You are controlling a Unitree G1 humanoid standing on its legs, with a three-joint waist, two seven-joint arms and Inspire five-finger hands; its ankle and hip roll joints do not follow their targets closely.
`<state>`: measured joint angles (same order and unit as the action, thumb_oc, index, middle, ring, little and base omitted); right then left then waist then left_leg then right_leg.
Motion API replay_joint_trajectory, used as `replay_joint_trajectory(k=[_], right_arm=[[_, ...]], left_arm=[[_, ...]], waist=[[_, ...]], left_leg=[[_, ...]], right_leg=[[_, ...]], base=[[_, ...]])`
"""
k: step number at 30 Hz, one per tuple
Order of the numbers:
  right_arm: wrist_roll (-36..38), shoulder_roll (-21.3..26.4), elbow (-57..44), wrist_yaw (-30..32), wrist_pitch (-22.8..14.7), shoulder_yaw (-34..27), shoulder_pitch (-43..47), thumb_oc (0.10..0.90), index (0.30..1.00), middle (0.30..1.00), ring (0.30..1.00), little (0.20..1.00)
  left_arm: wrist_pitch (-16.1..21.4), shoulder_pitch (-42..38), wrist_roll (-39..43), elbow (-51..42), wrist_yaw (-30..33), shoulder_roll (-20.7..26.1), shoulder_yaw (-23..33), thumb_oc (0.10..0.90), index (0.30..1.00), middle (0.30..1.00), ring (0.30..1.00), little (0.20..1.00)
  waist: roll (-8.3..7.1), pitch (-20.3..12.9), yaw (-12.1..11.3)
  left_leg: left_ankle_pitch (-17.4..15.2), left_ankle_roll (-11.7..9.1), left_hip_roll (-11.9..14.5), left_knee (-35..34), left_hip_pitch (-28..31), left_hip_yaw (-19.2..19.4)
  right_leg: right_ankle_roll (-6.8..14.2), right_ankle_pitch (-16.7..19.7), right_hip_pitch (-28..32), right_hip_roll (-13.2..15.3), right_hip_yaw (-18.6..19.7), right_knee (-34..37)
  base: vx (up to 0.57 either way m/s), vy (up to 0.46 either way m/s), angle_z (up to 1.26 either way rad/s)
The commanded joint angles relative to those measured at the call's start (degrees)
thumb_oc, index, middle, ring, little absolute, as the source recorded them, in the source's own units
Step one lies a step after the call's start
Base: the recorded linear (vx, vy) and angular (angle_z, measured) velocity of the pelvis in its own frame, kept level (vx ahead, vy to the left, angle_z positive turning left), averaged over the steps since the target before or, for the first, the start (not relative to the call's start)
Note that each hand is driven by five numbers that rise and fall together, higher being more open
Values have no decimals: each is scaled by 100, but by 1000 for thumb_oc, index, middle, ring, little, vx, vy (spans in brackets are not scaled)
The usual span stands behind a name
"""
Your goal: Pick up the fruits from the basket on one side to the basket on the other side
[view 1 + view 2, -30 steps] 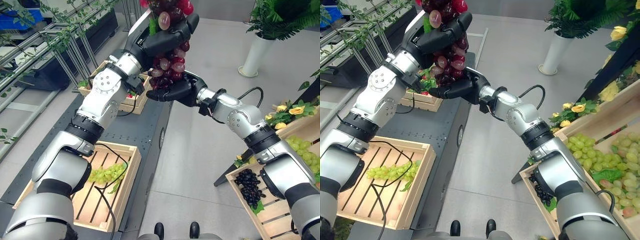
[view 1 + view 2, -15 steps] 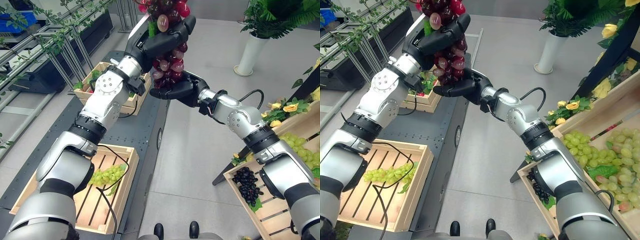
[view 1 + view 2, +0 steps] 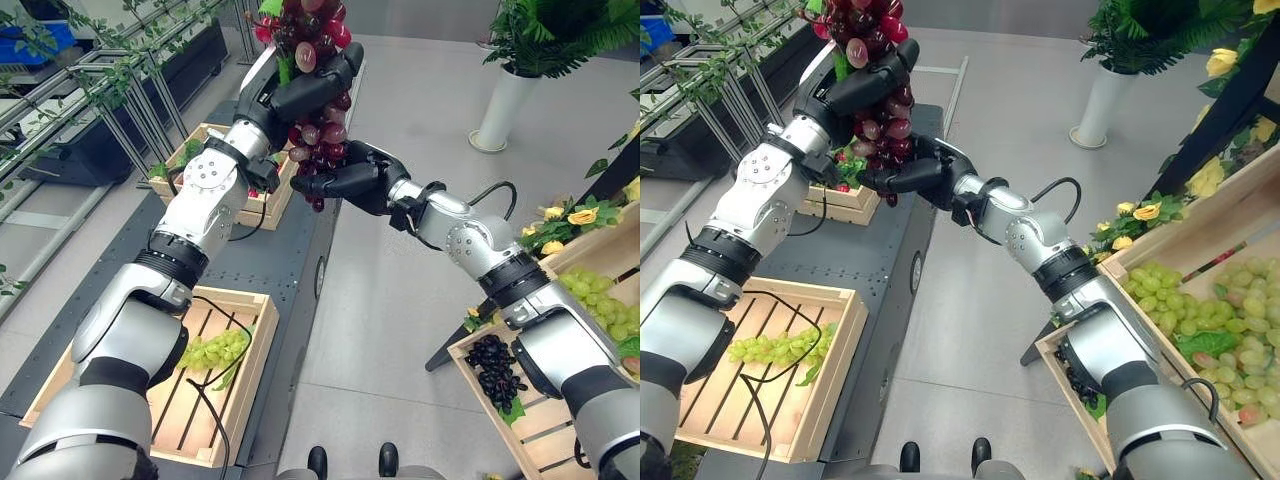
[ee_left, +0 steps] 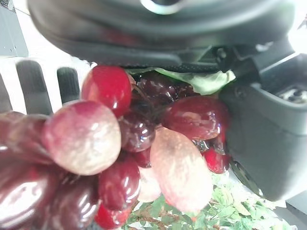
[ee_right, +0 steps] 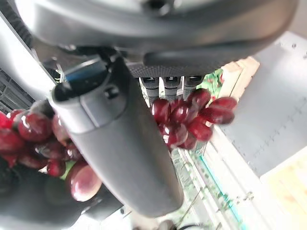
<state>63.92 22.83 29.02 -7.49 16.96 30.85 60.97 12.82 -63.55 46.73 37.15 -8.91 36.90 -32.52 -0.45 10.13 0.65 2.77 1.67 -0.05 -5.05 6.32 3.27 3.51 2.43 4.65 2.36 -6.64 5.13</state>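
Note:
A bunch of red grapes (image 3: 318, 128) with a green leaf hangs high in the air over the dark platform. My left hand (image 3: 305, 88) is shut on its upper part, and the berries (image 4: 96, 139) press against that hand's palm. My right hand (image 3: 345, 182) sits at the bunch's lower end with relaxed fingers (image 5: 172, 84), open, while the lowest berries (image 5: 187, 120) dangle just past them. A wooden basket (image 3: 262, 340) at lower left holds green grapes (image 3: 212, 350). At lower right another basket (image 3: 470, 350) holds dark grapes (image 3: 497, 375).
A further wooden crate (image 3: 272, 208) with red and green produce stands on the platform behind the arms. Green grapes (image 3: 1185, 300) fill a crate at right, beside yellow flowers (image 3: 560, 225). A white planter (image 3: 505, 105) stands on the grey floor.
Both hands and the red bunch have shifted left together. The right hand stays at the bunch's lower end.

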Motion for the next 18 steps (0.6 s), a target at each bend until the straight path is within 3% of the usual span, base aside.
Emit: replay_joint_trajectory(k=[1, 9, 18], right_arm=[[549, -416, 179, -20, -844, -324, 347, 800, 900, 900, 900, 900], [877, -749, 61, 34, -704, -251, 300, 800, 900, 900, 900, 900], [1117, -1042, 72, 55, -896, -290, 373, 800, 900, 900, 900, 900]], left_arm=[[677, -253, 101, 441, 50, -54, 343, 400, 300, 300, 300, 300], [704, -177, 223, 225, -134, -286, 353, 400, 300, 300, 300, 300], [595, -189, -18, -43, -272, -525, 192, 400, 300, 300, 300, 300]], waist=[[149, -1265, -196], [131, -1269, -208], [128, -1274, -216]], left_leg=[[-484, -132, -227, 5, -47, -66], [-477, -136, -213, 5, -46, -65], [-473, -132, -200, 5, -42, -67]], right_leg=[[-159, -193, 70, -160, -161, -13], [-166, -184, 68, -167, -143, -13], [-173, -171, 65, -180, -111, -13]], base=[[0, 0, 0], [0, 0, 0], [0, 0, 0]])
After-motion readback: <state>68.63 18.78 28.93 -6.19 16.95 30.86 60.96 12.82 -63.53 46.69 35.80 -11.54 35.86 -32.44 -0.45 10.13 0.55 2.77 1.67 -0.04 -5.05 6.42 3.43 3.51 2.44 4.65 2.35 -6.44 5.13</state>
